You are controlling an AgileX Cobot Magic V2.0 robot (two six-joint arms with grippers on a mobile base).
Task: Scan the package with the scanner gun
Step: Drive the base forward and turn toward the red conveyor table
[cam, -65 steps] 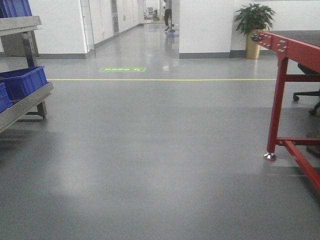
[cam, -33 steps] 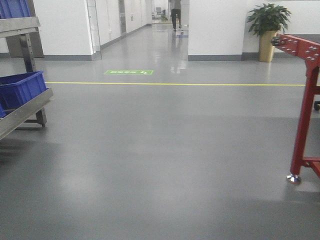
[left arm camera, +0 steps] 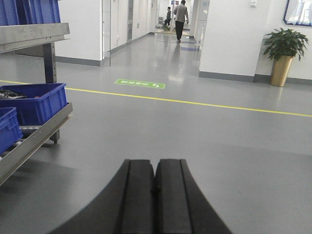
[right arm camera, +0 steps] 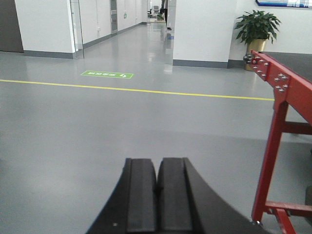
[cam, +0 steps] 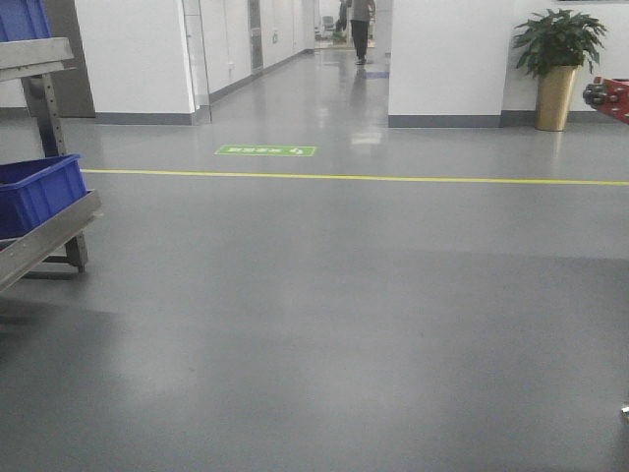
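You are facing an open grey floor (cam: 324, 324), with a yellow line (cam: 393, 179) crossing it and a person (left arm camera: 181, 17) walking in the corridor beyond. The package and the scanner gun are showing in no view, so you cannot place either. The left gripper (left arm camera: 155, 168) and right gripper (right arm camera: 158, 168) are both sitting pads-together, carrying nothing.

Risks, as judged: the red frame (right arm camera: 280, 126) is standing near on the right and the rack (cam: 49, 231) of blue bins (cam: 39, 192) on the left, so any base swing is risking a clip. Reaching for the scanner gun with closed jaws is risking toppling it.
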